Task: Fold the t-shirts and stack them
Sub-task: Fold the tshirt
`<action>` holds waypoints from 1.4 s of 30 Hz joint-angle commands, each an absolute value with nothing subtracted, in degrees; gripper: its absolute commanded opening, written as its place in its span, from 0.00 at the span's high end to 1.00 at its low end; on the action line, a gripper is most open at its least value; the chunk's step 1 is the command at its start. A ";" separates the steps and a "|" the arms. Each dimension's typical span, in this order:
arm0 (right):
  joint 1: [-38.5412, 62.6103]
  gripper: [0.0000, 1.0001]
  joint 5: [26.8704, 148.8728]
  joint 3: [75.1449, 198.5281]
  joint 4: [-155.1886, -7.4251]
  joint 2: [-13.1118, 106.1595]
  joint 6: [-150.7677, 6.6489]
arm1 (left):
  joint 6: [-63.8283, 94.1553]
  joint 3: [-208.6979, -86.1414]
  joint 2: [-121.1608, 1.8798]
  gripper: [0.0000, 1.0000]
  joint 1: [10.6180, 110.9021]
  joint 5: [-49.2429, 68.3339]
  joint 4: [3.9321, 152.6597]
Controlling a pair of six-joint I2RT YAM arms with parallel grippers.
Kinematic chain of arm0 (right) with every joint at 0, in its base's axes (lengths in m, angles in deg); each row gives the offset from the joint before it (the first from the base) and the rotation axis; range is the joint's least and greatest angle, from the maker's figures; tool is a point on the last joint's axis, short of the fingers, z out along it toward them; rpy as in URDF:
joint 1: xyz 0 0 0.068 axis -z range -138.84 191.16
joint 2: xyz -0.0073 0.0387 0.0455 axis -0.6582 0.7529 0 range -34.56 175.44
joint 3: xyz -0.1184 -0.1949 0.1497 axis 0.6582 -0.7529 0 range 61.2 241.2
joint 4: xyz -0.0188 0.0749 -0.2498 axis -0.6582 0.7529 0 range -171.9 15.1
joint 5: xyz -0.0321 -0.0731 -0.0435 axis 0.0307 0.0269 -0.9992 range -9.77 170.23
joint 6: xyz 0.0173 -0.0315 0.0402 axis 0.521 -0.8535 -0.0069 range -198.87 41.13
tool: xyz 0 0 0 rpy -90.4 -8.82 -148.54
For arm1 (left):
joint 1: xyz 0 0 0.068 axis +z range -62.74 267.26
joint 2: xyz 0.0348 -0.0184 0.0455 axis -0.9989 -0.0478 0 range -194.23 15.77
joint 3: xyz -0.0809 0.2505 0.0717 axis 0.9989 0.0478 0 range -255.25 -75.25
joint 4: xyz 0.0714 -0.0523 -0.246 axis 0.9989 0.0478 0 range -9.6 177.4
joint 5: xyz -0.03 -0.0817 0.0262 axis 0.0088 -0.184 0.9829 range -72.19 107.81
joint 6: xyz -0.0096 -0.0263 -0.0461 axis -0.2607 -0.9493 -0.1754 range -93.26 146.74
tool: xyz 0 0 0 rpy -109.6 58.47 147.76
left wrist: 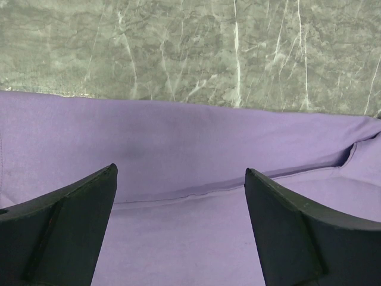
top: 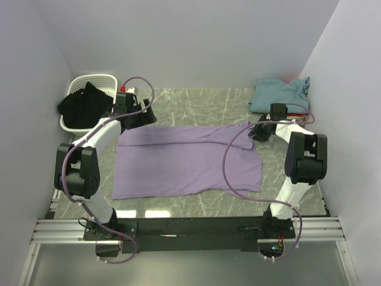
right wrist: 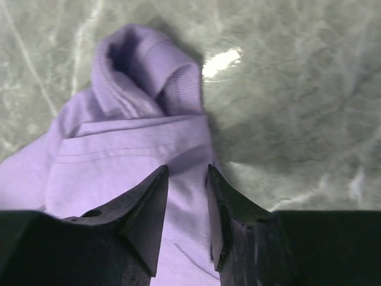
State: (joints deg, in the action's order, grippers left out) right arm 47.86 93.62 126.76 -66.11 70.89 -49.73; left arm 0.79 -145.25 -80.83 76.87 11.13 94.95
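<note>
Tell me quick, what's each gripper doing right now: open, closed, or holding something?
Left gripper: open, over the purple shirt, holding nothing.
Right gripper: nearly closed at the shirt's bunched end; cannot tell if it pinches fabric.

A grey-green marbled stone tabletop (top: 196, 98) carries a large light purple t-shirt (top: 184, 164), spread flat across its middle with one sleeve bunched up toward two o'clock. At one o'clock a folded teal t-shirt (top: 280, 94) tops a small pile. At ten o'clock stands a white slatted plastic basket (top: 101, 80); I cannot tell whether it rests on the slab.
</note>
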 commanded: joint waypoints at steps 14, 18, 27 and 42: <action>48.54 1.00 101.85 123.53 -72.06 66.09 -50.48 | 2.05 -147.76 -81.79 0.09 76.36 10.25 94.64; 48.37 1.00 102.55 120.10 -70.48 58.53 -51.36 | 1.96 -147.85 -81.97 0.09 76.10 9.72 94.29; 46.44 1.00 99.39 115.52 -59.51 51.14 -54.79 | 1.08 -146.80 -82.06 0.10 74.87 8.93 93.32; 37.74 1.00 100.53 102.61 -54.22 37.95 -54.00 | 0.99 -146.44 -83.28 0.12 74.34 7.17 92.62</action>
